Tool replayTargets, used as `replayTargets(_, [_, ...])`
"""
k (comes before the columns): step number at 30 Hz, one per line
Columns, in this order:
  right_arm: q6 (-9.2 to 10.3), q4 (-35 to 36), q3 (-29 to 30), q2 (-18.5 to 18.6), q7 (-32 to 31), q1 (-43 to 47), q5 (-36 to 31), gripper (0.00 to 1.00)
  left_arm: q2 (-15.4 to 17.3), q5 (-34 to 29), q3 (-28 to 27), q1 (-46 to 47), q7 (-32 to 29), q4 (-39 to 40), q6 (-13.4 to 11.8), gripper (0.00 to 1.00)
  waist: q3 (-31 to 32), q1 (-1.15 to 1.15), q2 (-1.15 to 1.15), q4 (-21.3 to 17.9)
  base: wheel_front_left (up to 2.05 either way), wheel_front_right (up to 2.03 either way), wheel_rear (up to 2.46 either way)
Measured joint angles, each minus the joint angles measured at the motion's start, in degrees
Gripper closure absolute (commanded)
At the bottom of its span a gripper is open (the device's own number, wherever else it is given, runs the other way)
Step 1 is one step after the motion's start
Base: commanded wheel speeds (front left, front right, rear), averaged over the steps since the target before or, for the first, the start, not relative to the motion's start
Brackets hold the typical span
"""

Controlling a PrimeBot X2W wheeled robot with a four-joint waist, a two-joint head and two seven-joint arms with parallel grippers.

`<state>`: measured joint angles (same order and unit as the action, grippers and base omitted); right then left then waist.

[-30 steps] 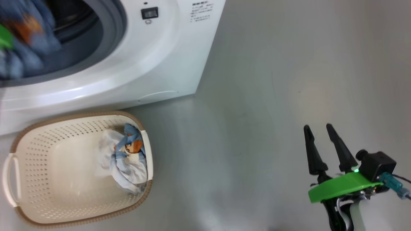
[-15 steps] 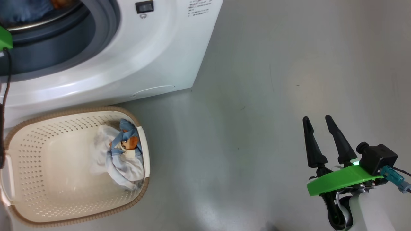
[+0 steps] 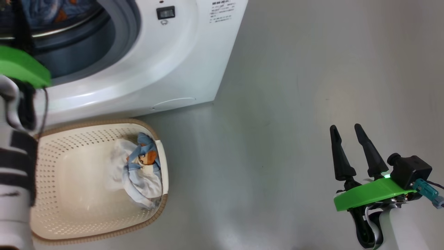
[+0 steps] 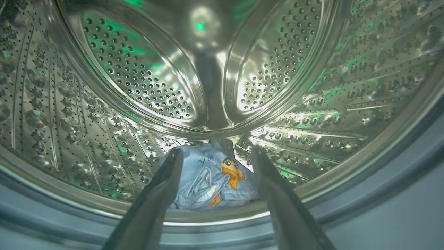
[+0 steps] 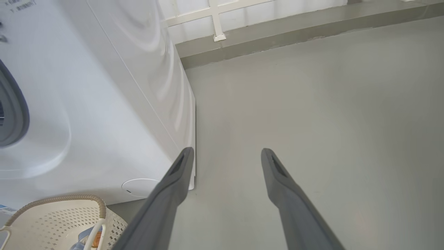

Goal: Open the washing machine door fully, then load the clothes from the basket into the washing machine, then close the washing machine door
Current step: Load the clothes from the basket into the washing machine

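The white washing machine [image 3: 166, 62] stands open, and its door is out of view. A light blue denim garment with orange patches [image 4: 215, 177] lies on the floor of the steel drum [image 4: 138, 76]. My left gripper [image 4: 216, 152] is at the drum mouth, open, with nothing between its fingers. Its green wrist plate [image 3: 20, 66] sits in front of the grey gasket [image 3: 121, 38]. The cream basket [image 3: 69, 208] rests on the floor below the machine. It holds a white and blue garment [image 3: 138, 170]. My right gripper [image 3: 347, 130] hangs open over the floor.
Grey floor [image 3: 295, 86] stretches to the right of the machine. In the right wrist view a low ledge and white wall [image 5: 277, 24] run behind it. A corner of the basket [image 5: 59, 215] shows beside the machine's side [image 5: 159, 86].
The denim garment, a second ago blurred at the drum opening, now lies inside the drum. My left arm has drawn back into the head view. The right gripper has barely moved.
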<state>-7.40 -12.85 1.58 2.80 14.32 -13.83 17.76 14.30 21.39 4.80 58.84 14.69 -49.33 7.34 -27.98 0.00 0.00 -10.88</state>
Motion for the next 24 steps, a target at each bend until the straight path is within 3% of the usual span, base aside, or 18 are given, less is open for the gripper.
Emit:
replayTargets(13, [0.00,-0.8,2.1,0.0,0.0,1.3,-3.6,0.00,-5.0,0.7,-0.7,-14.3,0.0,8.3,0.1,0.00,4.3,0.00,0.00,3.8,0.00,0.00,0.00])
replayTargets(24, [0.00,-1.8,2.7,1.5,0.0,4.0,-4.0,0.00,-6.2,-0.1,-1.4,-24.8,0.0,13.6,0.1,0.00,9.6,0.00,0.00,7.0,0.00,0.00,0.00])
